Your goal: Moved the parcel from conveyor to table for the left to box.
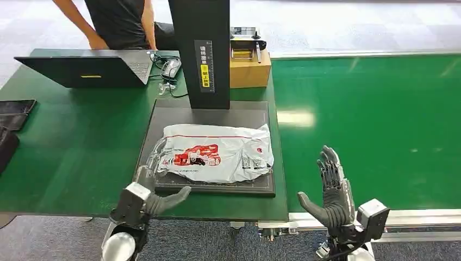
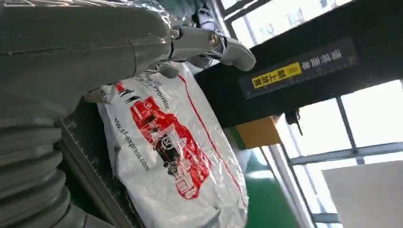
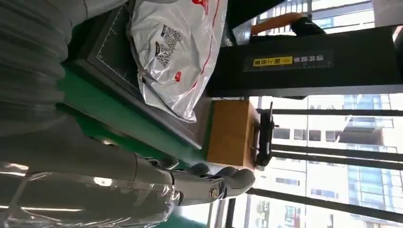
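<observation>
A white plastic parcel (image 1: pixel 215 152) with a red truck print lies flat on the black mat (image 1: pixel 163 117) of the green table, in front of the black column. My left hand (image 1: pixel 149 198) sits at the mat's near left corner, fingers spread beside the parcel's left end, holding nothing. The left wrist view shows the parcel (image 2: pixel 176 156) close by, under the fingers. My right hand (image 1: pixel 331 190) is raised over the green conveyor (image 1: pixel 380 119), fingers spread and empty, right of the parcel (image 3: pixel 178 52).
A black column (image 1: pixel 205 51) stands at the back of the mat, with a brown box (image 1: pixel 250 68) behind it. A laptop (image 1: pixel 87 70), cables and a dark tablet (image 1: pixel 16 109) lie at the table's left. A person (image 1: pixel 117 22) sits behind the table.
</observation>
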Robot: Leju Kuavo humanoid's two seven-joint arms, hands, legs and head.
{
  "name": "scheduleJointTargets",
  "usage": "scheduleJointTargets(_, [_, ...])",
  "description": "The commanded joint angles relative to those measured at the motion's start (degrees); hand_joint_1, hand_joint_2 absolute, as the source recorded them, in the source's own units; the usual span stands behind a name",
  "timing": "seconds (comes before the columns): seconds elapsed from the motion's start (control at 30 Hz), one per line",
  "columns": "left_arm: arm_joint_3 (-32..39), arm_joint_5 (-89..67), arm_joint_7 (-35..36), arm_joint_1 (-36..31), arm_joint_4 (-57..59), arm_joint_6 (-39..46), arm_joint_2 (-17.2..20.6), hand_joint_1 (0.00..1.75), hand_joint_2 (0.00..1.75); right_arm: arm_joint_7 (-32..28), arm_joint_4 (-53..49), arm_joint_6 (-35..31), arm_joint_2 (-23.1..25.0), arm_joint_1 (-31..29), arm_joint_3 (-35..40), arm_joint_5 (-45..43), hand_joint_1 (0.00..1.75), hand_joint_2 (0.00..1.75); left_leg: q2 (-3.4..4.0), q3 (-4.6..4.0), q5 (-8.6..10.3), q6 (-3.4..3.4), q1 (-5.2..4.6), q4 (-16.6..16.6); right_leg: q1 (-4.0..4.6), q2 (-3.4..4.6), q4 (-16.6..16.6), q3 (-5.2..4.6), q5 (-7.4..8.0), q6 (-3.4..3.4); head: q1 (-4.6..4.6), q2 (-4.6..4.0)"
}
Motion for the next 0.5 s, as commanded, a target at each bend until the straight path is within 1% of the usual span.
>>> scheduleJointTargets(0.03, [-9.1, -13.8, 2.9, -9.3, 4.1, 6.5, 0.5, 0.0, 1.75, 0.6, 5.1, 0.8, 0.7, -4.6, 0.4, 0.5, 0.0, 1.75, -0.13, 0.02, 0.11, -0.17, 0.02, -0.1, -0.01, -0.06, -0.1, 0.04, 0.07, 0.11, -0.02, 0.0])
scheduleJointTargets(0.07, [-10.6, -15.4, 3.4, -11.1, 5.4, 6.1, 0.3, 0.0, 1.75, 0.7, 5.0, 0.6, 0.6, -4.9, 0.5, 0.4, 0.0, 1.75, -0.14, -0.04, 0.1, -0.14, 0.03, 0.0, 0.0, -0.09, 0.0, 0.0, 0.07, 0.1, -0.02, 0.0])
scheduleJointTargets(0.1, [-12.4, -20.7, 4.9, -12.8, 6.7, 8.3, 0.4, 0.0, 1.75, 0.7, 4.7, 0.3, 0.6, -5.0, 0.4, 0.4, 0.0, 1.75, -0.14, -0.06, 0.09, -0.08, 0.02, 0.0, 0.0, -0.11, 0.0, -0.02, 0.06, 0.08, -0.02, 0.0])
scheduleJointTargets(0.27, [-16.5, -22.5, 6.1, -18.4, 12.0, 7.6, -1.3, 0.0, 1.75, 1.1, 4.0, 0.2, 0.7, -4.7, 0.2, 0.0, 0.0, 1.75, -0.26, 0.03, 0.13, -0.14, 0.02, 0.0, -0.02, -0.2, -0.1, 0.09, 0.08, 0.11, -0.02, 0.0])
scheduleJointTargets(0.3, [-17.7, -23.1, 6.4, -20.0, 13.3, 6.8, -1.6, 0.0, 1.75, 1.1, 4.1, 0.3, 0.9, -4.9, 0.2, 0.0, 0.0, 1.75, -0.19, 0.02, 0.09, -0.07, 0.0, 0.0, -0.02, -0.16, 0.0, 0.06, 0.05, 0.07, -0.02, 0.0])
scheduleJointTargets(0.37, [-18.4, -23.2, 7.0, -21.4, 14.8, 6.3, -2.2, 0.0, 1.75, 1.4, 4.3, 0.2, 0.9, -5.1, 0.4, 0.1, 0.0, 1.75, -0.29, 0.03, 0.15, -0.15, 0.02, 0.0, -0.02, -0.23, -0.1, 0.11, 0.09, 0.14, -0.02, 0.0])
scheduleJointTargets(0.4, [-19.4, -23.4, 7.3, -22.9, 16.3, 5.5, -2.5, 0.0, 1.75, 1.5, 4.5, 0.2, 1.1, -5.3, 0.5, 0.4, 0.0, 1.75, -0.16, 0.05, 0.1, -0.11, 0.02, 0.0, -0.01, -0.12, -0.1, 0.09, 0.08, 0.1, -0.02, 0.0])
scheduleJointTargets(0.43, [-19.7, -23.4, 7.3, -23.3, 16.8, 5.2, -2.7, 0.0, 1.75, 1.6, 4.5, 0.2, 1.1, -5.3, 0.5, 0.5, 0.0, 1.75, -0.21, 0.1, 0.14, -0.15, 0.01, -0.1, -0.03, -0.15, -0.1, 0.13, 0.1, 0.14, 0.0, 0.0])
scheduleJointTargets(0.5, [-22.0, -25.0, 8.4, -26.2, 20.4, 2.1, -3.1, 0.0, 1.75, 1.6, 5.0, 0.2, 1.1, -5.5, 0.4, 0.6, 0.0, 1.75, -0.18, 0.09, 0.14, -0.16, 0.02, -0.1, -0.02, -0.12, -0.1, 0.14, 0.12, 0.14, -0.02, 0.0])
